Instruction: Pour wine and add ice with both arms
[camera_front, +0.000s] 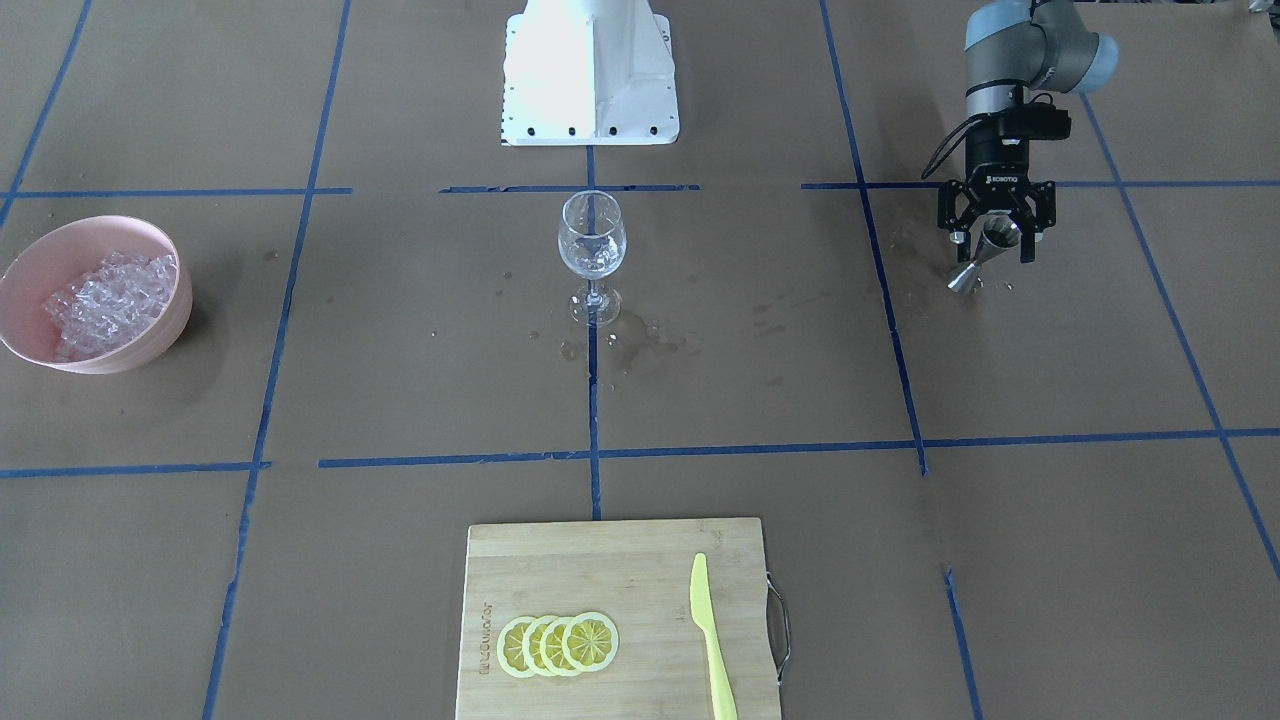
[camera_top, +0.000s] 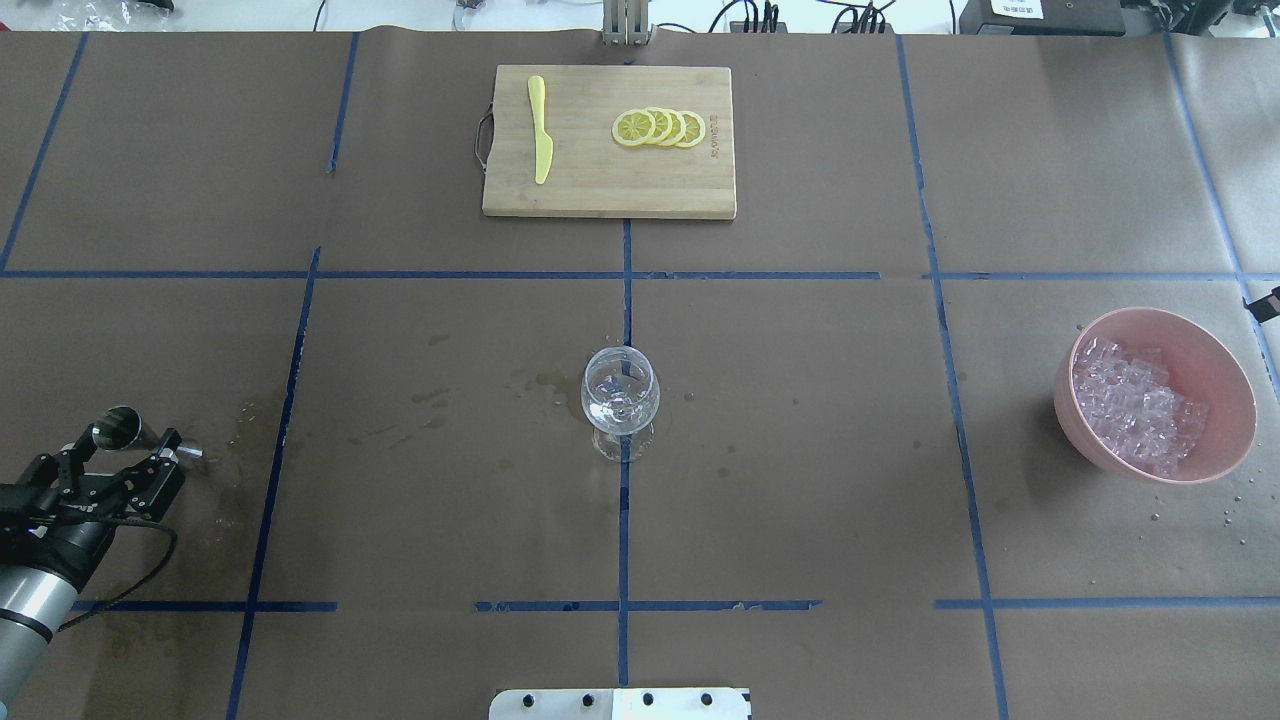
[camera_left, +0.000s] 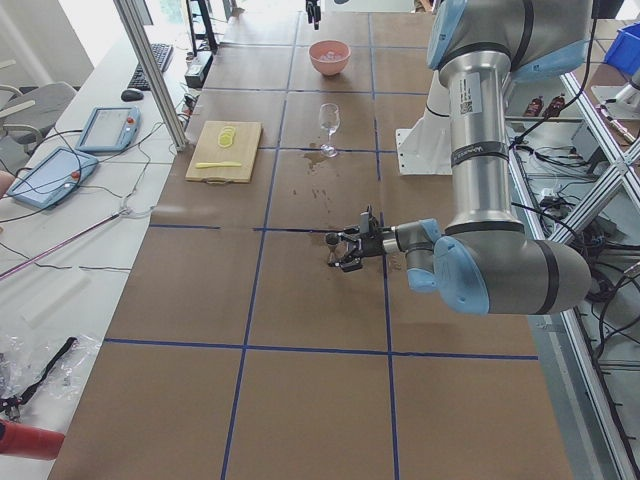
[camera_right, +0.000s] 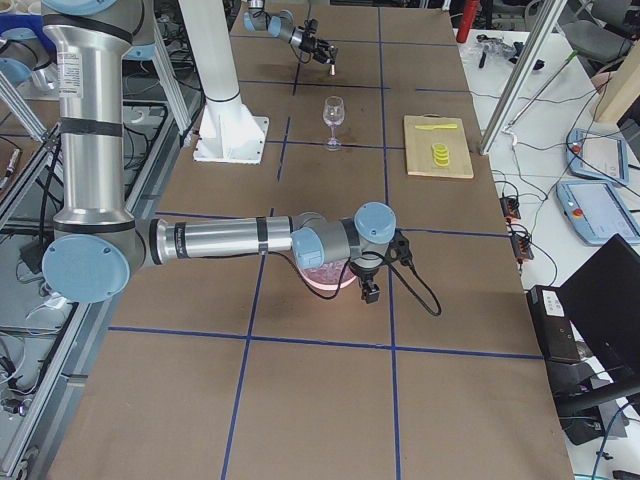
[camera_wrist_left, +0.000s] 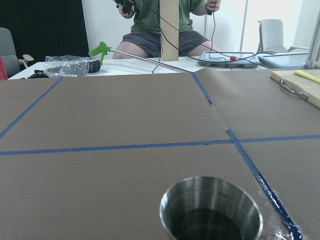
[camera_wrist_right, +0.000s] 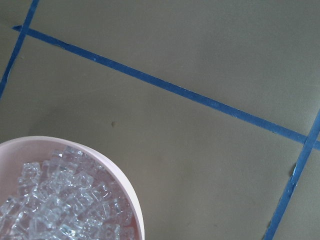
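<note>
- The left gripper (camera_front: 993, 242) was starting to close around a tilted steel jigger (camera_front: 972, 272).
- The right gripper (camera_right: 370, 291) hung beside the pink bowl (camera_top: 1225, 380); it was open.
- The ice (camera_top: 1135, 405) lay heaped in that bowl.
- A wine glass (camera_top: 620, 390) stood upright mid-tabletop (camera_top: 800, 450).
- Farthest, a cutting board (camera_top: 600, 185) carried lemon slices (camera_top: 660, 127).

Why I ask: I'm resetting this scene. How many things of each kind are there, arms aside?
Glass: 1
Bowl: 1, holding ice, too many cubes to count
Jigger: 1
Board: 1
Knife: 1
Lemon slices: 4
Total: 9, ice cubes aside
</note>
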